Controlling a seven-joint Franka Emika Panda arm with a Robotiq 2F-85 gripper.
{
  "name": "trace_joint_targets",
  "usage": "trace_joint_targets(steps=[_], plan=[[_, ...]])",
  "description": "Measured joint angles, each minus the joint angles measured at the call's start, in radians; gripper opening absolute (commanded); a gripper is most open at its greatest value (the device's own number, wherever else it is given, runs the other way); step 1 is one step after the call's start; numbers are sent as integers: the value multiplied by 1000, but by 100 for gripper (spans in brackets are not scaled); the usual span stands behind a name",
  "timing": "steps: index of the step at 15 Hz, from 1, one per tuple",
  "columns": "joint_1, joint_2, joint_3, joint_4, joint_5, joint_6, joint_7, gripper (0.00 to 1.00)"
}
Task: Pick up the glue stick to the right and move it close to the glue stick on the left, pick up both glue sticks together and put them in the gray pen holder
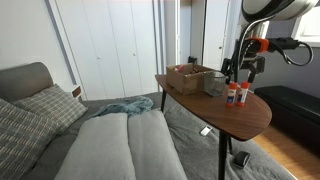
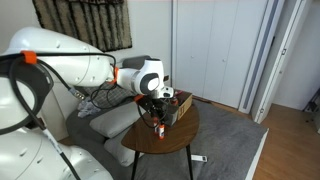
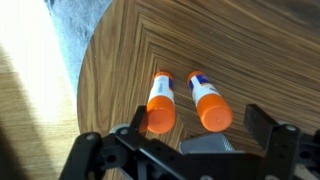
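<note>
Two glue sticks, white with orange caps, stand upright side by side on the round wooden table [image 1: 250, 112]. They show in both exterior views [image 1: 237, 95] [image 2: 159, 127]. In the wrist view the left stick [image 3: 160, 105] and the right stick [image 3: 208, 104] are close together, a small gap between them. My gripper [image 3: 190, 128] hangs directly above them, open, with its fingers spread to either side of the pair and holding nothing. It also shows in an exterior view [image 1: 243, 68]. The gray pen holder [image 1: 214, 83] stands on the table next to the sticks.
A brown rectangular box [image 1: 190, 76] sits at the table's back. A gray sofa [image 1: 110, 145] with pillows and a blue cloth [image 1: 125, 107] lies beside the table. The table edge [image 3: 85, 70] runs left of the sticks, with floor beyond.
</note>
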Motion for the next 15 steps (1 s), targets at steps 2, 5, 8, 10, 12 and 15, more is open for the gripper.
trace_joint_targets(steps=[2,5,8,10,12,15], plan=[[0,-2,0,0,0,0,0,100],[0,-9,0,0,0,0,0,100],[0,-11,0,0,0,0,-1,100],[0,-14,0,0,0,0,-1,100],[0,-14,0,0,0,0,-1,100],[-1,-12,0,-3,-3,0,-1,100]])
